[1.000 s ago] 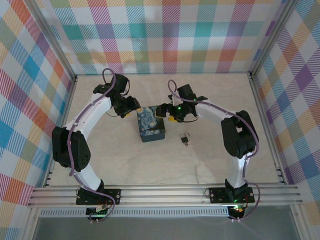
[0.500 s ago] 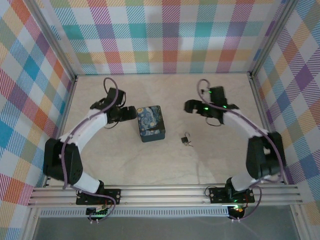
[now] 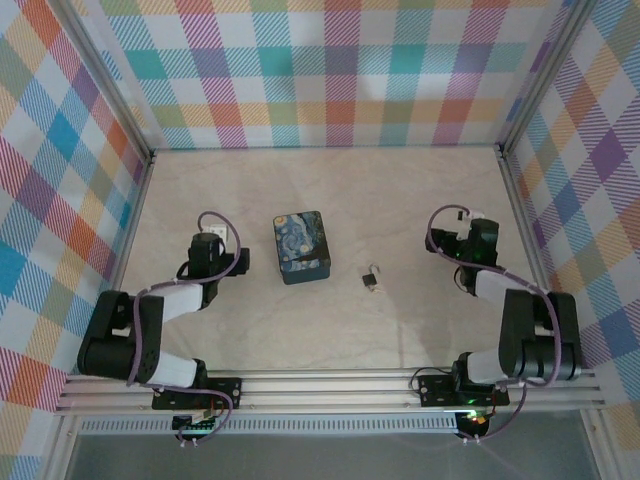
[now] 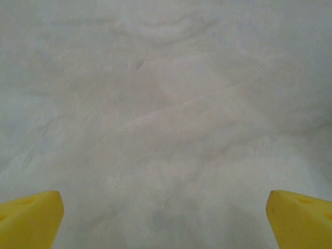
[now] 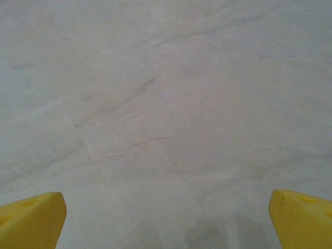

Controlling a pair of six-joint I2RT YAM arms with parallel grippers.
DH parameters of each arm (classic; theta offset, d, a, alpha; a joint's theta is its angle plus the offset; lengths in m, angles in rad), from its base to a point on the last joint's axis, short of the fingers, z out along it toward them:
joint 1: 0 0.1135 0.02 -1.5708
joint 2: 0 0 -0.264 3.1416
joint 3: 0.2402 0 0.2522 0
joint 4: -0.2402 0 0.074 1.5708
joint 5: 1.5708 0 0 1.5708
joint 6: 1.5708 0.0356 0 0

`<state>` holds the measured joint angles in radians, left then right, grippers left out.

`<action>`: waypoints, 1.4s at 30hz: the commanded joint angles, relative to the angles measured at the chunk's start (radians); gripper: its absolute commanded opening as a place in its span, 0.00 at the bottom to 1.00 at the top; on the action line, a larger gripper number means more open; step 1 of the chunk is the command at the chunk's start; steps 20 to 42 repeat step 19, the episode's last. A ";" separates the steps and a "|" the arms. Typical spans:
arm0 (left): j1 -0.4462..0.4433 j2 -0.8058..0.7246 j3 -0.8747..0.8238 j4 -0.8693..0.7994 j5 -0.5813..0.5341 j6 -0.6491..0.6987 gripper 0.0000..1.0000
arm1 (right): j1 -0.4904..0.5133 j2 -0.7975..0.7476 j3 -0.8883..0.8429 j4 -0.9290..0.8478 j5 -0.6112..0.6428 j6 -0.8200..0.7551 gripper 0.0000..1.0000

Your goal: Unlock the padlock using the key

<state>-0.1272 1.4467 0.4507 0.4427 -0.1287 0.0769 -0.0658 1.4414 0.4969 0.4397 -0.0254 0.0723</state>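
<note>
Find the padlock [image 3: 372, 278] lying loose on the worktop [image 3: 420, 190], right of centre, near the dark blue tin [image 3: 301, 247] but not touching it. Cannot make out a key as a separate piece from above; may lie against the lock, too small to tell.

Read the left gripper [image 4: 166, 220] as spread wide: yellow fingertips [image 4: 28, 218] far out at the lower corners of its wrist view, nothing held between, bare marbled surface beneath. Same for the right gripper [image 5: 167, 220]: jaws wide, fingertips [image 5: 301, 218] far apart, empty.

Expect trouble first from size: far smaller than the jaws, so likely to skid or tip under a closing pinch rather than seat squarely. Expect more from the lack of an anchor: unheld, free to spin or slide under a key's push, hence the need to pin the body with one gripper and turn with the other. Beware also a misjudged descent onto the hard worktop, scraping fingertips or flicking the lock toward the tin. Risk too of pinching lock and key together, if indeed touching.

Count: one padlock, one tin, two grippers, four yellow fingertips across the wrist views, no key told apart with certainty.
</note>
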 commanded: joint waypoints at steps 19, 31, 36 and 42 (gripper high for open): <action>0.059 0.116 -0.024 0.351 0.057 -0.040 1.00 | 0.043 0.093 -0.084 0.388 -0.090 -0.062 1.00; 0.059 0.116 -0.024 0.351 0.057 -0.040 1.00 | 0.043 0.093 -0.084 0.388 -0.090 -0.062 1.00; 0.059 0.116 -0.024 0.351 0.057 -0.040 1.00 | 0.043 0.093 -0.084 0.388 -0.090 -0.062 1.00; 0.059 0.116 -0.024 0.351 0.057 -0.040 1.00 | 0.043 0.093 -0.084 0.388 -0.090 -0.062 1.00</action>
